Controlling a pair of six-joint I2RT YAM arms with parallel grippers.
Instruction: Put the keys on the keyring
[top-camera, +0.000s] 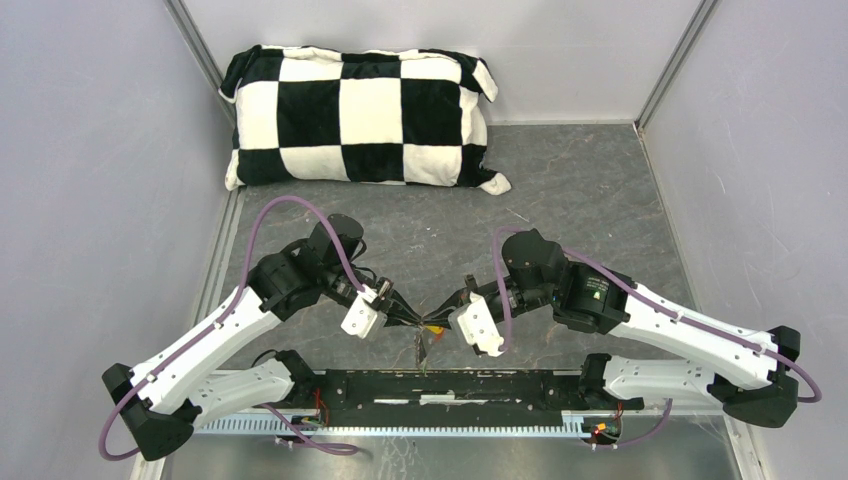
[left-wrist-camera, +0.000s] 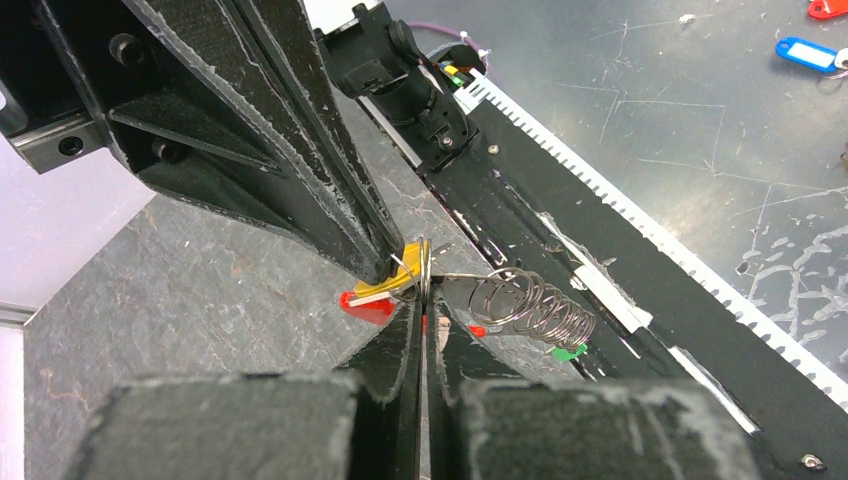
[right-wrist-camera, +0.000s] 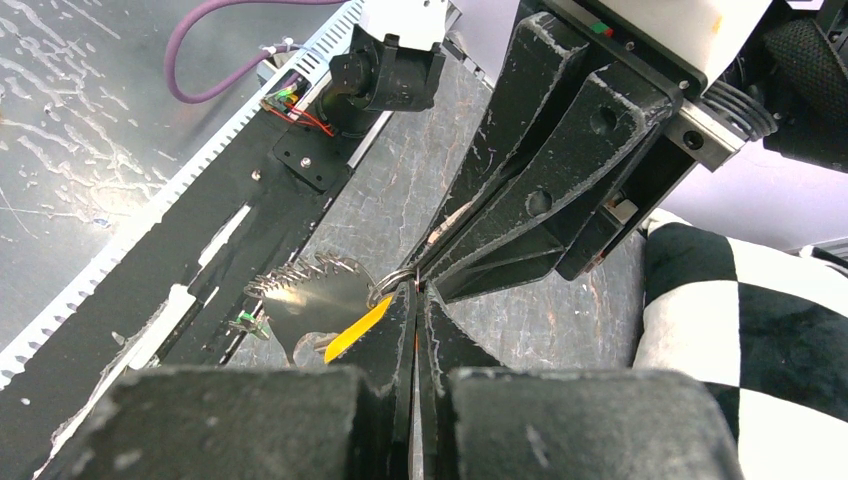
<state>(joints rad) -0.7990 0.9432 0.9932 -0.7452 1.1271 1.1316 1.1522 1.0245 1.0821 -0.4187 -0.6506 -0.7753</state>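
The yellow key (right-wrist-camera: 356, 328) meets the keyring (left-wrist-camera: 527, 305) above the worktop (top-camera: 580, 200).
My left jaws clamp the keyring, my right jaws the key; a twist could pop the key loose.

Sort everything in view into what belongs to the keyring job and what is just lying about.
Job: yellow key, pinched in the right claw; red tag by the yellow key; keyring, gripped by the left claw; green key beside the coil.
Lying about: checkered pillow; blue tag beyond the table's edge.
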